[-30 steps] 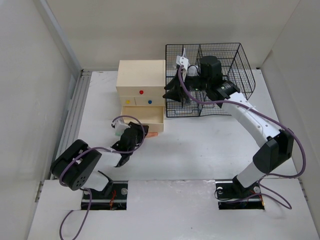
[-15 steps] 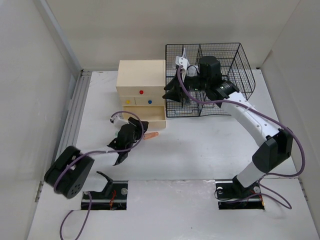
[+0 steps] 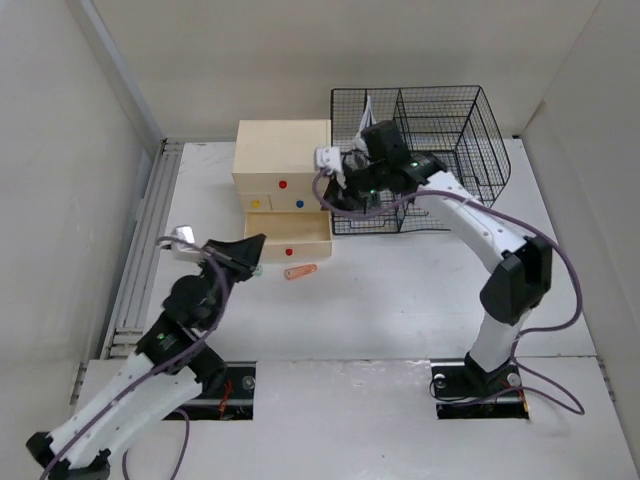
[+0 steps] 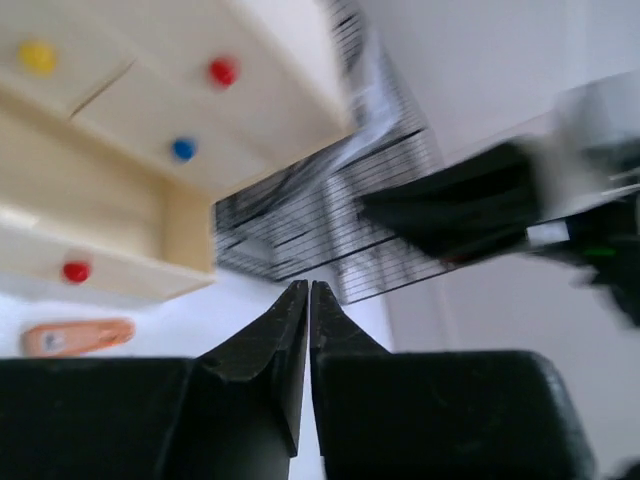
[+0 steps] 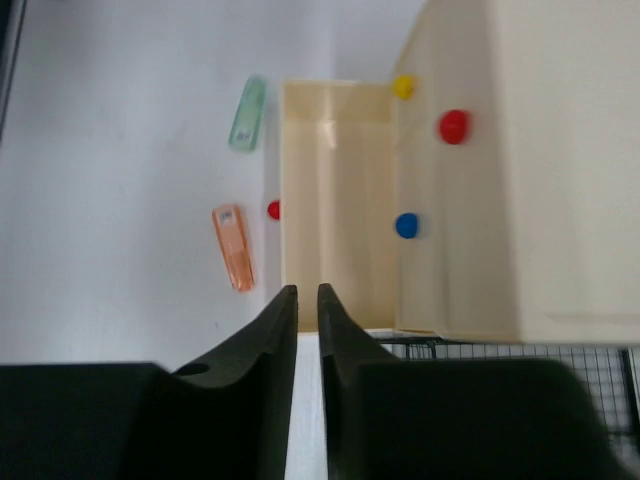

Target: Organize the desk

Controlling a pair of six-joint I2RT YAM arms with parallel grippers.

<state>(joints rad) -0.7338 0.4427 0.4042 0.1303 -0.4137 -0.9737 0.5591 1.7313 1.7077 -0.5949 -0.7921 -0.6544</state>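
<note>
The white desk (image 3: 400, 290) carries a beige drawer box (image 3: 282, 165) whose bottom drawer (image 3: 290, 238) is pulled open. An orange flat item (image 3: 300, 271) lies on the desk in front of the drawer; it also shows in the left wrist view (image 4: 78, 336) and the right wrist view (image 5: 233, 247). A pale green flat item (image 5: 247, 113) lies beside it. My left gripper (image 3: 252, 246) is shut and empty, raised left of the drawer. My right gripper (image 3: 335, 195) is shut and empty, high between the box and the black wire basket (image 3: 440, 120).
The basket stands at the back right, touching the drawer box. The box has yellow (image 5: 403, 87), red (image 5: 453, 127) and blue (image 5: 406, 225) knobs. White walls enclose the desk on the left, back and right.
My left arm has lifted and swung back to the left, away from the orange item. My right gripper has come down a little beside the drawer box.
</note>
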